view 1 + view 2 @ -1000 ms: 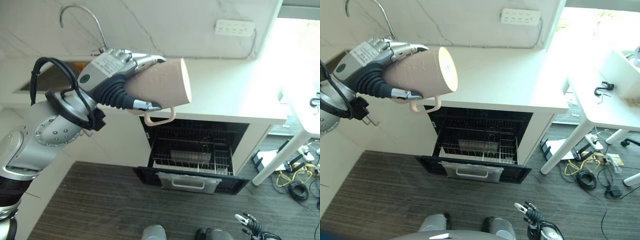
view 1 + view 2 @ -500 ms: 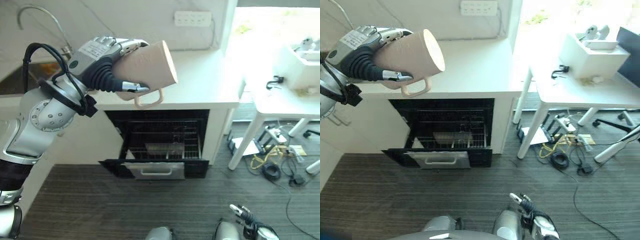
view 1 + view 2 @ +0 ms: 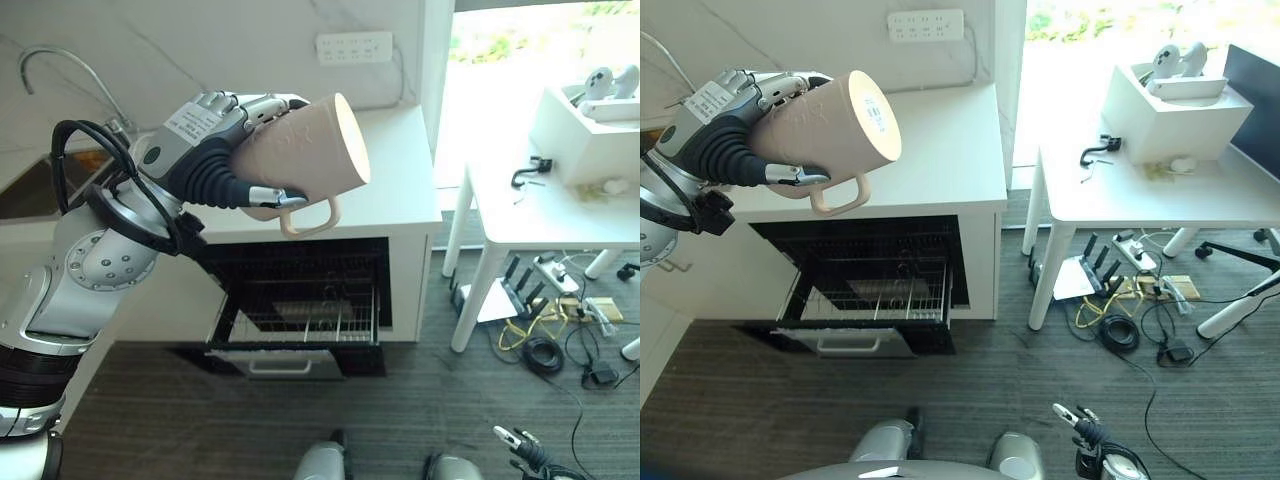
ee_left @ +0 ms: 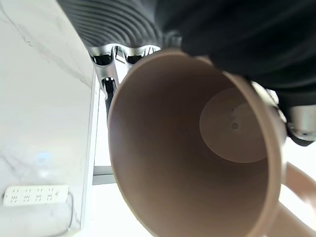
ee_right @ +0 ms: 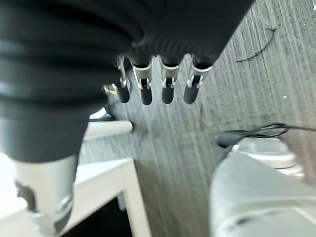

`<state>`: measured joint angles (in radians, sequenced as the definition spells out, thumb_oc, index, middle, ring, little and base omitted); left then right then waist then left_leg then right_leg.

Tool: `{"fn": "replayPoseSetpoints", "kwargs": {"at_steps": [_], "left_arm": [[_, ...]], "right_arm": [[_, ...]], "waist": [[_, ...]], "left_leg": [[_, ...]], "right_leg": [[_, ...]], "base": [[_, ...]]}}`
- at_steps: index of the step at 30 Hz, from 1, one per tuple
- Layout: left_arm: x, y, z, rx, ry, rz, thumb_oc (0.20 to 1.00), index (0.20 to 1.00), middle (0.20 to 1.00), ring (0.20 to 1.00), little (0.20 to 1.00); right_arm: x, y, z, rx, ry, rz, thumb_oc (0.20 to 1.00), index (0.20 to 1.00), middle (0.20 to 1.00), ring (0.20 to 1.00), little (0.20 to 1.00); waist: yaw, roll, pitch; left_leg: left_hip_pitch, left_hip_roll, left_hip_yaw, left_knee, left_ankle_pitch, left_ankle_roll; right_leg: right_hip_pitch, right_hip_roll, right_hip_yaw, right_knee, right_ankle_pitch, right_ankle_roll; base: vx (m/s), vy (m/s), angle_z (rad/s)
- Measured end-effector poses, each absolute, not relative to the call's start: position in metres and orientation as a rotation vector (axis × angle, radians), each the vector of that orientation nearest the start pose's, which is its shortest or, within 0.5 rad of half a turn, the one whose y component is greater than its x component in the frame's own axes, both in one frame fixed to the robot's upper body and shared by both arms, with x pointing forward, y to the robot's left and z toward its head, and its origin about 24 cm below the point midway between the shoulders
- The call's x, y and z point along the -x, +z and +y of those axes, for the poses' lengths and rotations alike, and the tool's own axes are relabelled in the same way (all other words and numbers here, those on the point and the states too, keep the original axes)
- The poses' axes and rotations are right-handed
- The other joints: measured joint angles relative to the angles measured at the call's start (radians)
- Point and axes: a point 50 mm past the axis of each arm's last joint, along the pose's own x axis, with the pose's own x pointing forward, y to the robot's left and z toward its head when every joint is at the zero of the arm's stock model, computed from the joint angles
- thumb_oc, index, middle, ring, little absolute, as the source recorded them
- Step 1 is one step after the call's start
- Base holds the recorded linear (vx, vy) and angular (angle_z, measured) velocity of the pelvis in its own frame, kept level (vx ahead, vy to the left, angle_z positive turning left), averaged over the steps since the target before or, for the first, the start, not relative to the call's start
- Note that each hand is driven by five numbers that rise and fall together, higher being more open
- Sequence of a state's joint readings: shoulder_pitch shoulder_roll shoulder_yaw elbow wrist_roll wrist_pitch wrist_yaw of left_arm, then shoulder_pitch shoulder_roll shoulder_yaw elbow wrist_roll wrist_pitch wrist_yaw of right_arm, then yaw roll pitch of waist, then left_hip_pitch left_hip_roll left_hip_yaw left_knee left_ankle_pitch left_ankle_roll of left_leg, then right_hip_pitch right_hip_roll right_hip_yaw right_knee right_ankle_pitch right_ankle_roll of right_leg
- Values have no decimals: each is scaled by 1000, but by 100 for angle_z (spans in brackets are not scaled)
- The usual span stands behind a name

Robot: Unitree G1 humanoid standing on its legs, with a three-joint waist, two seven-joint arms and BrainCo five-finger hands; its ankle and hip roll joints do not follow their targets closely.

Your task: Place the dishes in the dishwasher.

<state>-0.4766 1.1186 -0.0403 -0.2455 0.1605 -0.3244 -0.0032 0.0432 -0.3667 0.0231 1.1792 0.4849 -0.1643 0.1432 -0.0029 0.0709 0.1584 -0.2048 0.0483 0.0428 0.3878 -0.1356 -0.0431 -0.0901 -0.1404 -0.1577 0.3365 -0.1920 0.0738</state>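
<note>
Over on the left, the left hand (image 3: 215, 150) has its fingers and thumb curled round the body of a pale pink ceramic mug with a loop handle (image 3: 300, 155), held on its side, high above the open dishwasher with its wire rack (image 3: 300, 315). It looks rigid, smooth and breakable; the body grip seems safer than the handle. Lower right, the right hand (image 5: 158, 84) hangs with fingers relaxed, holding nothing.

The left arm (image 3: 95, 265) is chunky silver-grey metal with round joint housings dotted with small screws. Its left hand (image 3: 215, 160) wears a dark ribbed cover with a white label and a green dot on the back. The right hand (image 5: 158, 86) has silver fingers with dark tips.
</note>
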Motion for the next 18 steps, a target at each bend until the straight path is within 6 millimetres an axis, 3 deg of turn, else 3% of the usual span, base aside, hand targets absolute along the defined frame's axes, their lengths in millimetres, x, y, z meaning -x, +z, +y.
{"fn": "replayPoseSetpoints", "kwargs": {"at_steps": [1, 3, 5, 6, 9, 12, 13, 18], "left_arm": [[-253, 299, 202, -1287, -179, -989, 200, 200, 200, 200, 200], [-254, 301, 203, -1287, -169, -987, 200, 200, 200, 200, 200], [-259, 298, 207, -1293, -168, -952, 200, 200, 200, 200, 200], [-261, 299, 208, -1316, -160, -926, 200, 200, 200, 200, 200], [-264, 306, 204, -1385, -174, -904, 200, 200, 200, 200, 200], [-263, 309, 205, -1387, -159, -905, 200, 200, 200, 200, 200], [-263, 311, 206, -1397, -151, -902, 200, 200, 200, 200, 200], [-257, 321, 211, -1437, -120, -915, 200, 200, 200, 200, 200]], "right_arm": [[-90, -137, -292, -118, -387, 962, 1000, 1000, 1000, 1000, 1000], [-78, -145, -277, -151, -383, 997, 1000, 1000, 1000, 1000, 1000], [-84, -146, -263, -187, -355, 972, 1000, 1000, 1000, 1000, 1000], [-94, -146, -256, -207, -333, 957, 1000, 1000, 1000, 1000, 1000], [-131, -138, -252, -207, -293, 879, 1000, 1000, 1000, 1000, 1000], [-135, -138, -250, -185, -275, 865, 1000, 1000, 1000, 1000, 1000], [-133, -138, -250, -183, -277, 869, 1000, 1000, 1000, 1000, 1000], [-135, -133, -260, -160, -284, 845, 1000, 1000, 1000, 1000, 1000]], "waist": [[-7, -2, -5], [-17, -28, -3], [-31, -27, 29], [-7, -49, 48], [8, -102, 86], [40, -126, 80], [49, -135, 74], [46, -105, 60]], "left_leg": [[44, -29, 17, -52, -22, 44], [67, -71, 29, -68, -34, 77], [66, -70, 11, -35, -41, 99], [60, -70, 40, -40, -40, 100], [28, -78, 62, -37, -40, 100], [35, -63, 66, -64, -42, 100], [37, -69, 66, -69, -43, 99], [33, -28, 59, -75, -42, 64]], "right_leg": [[15, -23, -3, 6, -8, 26], [38, -57, -5, -3, 24, 41], [-44, -73, 3, 152, 43, 55], [-118, -72, 16, 130, 23, 61], [-222, -61, 34, 85, 30, 74], [-169, -31, 28, 39, 37, 71], [-128, -32, 27, 8, 66, 66], [-89, 17, 14, -55, 91, 25]], "base": [[310, 289, 1], [165, 128, 9], [-81, -171, 10], [-101, -295, -18], [-24, -247, -13], [-5, -102, 7], [-20, -60, 4], [-15, -12, -4]]}}
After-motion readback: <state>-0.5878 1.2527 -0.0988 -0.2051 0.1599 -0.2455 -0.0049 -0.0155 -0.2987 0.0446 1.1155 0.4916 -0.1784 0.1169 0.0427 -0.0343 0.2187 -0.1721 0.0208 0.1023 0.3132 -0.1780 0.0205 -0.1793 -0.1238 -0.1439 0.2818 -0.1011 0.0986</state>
